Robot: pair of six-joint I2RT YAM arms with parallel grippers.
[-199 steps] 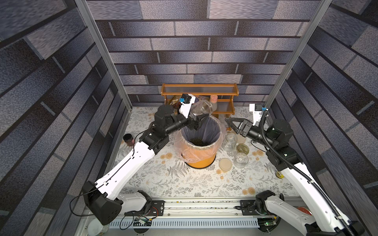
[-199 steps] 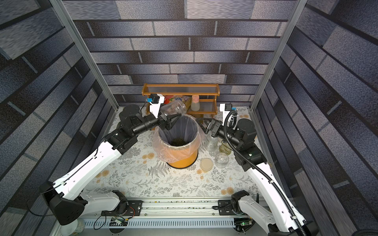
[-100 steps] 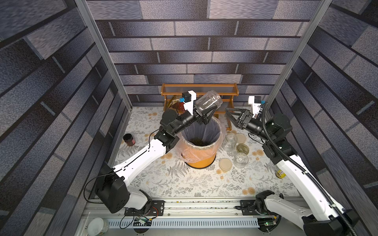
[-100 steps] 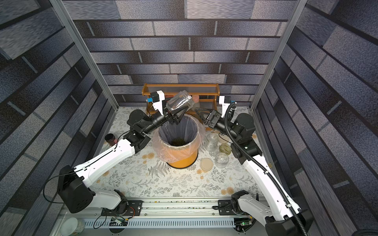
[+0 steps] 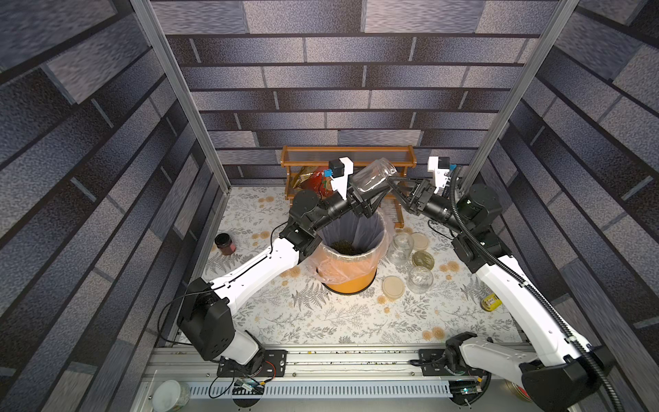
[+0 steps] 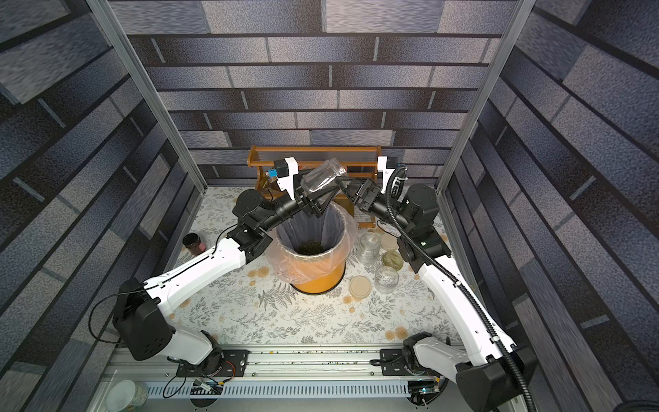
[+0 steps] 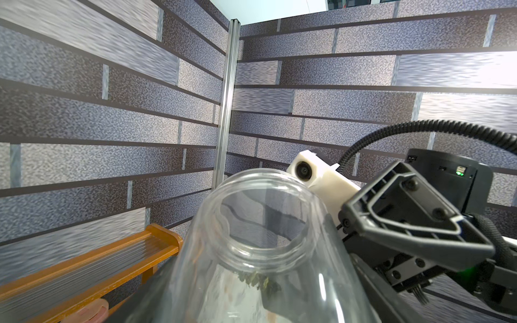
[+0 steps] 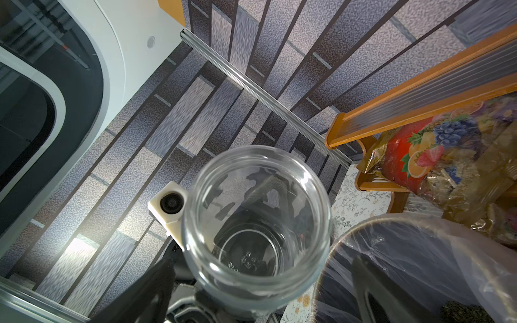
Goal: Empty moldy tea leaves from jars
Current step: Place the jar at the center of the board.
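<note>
Nearest, at the bin's (image 5: pixel 351 283) 4 o'clock, a lid (image 5: pixel 392 286) lay flat beside the table jars (image 5: pixel 420 280), probably parked there to stay clear of the pouring. Down in the lined bin sat the leaves (image 5: pixel 344 247), a dark heap. Over its 12 o'clock rim the left gripper (image 5: pixel 369 198) was clenched on the jar (image 5: pixel 374 176) near its base. The glass was tilted, mouth raised toward 2 o'clock — likely offered across rather than pouring. A few leaves clung inside. The right gripper (image 5: pixel 397 192) hung at the jar's 3 o'clock, fingers spread wide, grasping nothing. The mouth lay just ahead of their gap — contact unclear. Farthest stood the rack (image 5: pixel 347 151).
</note>
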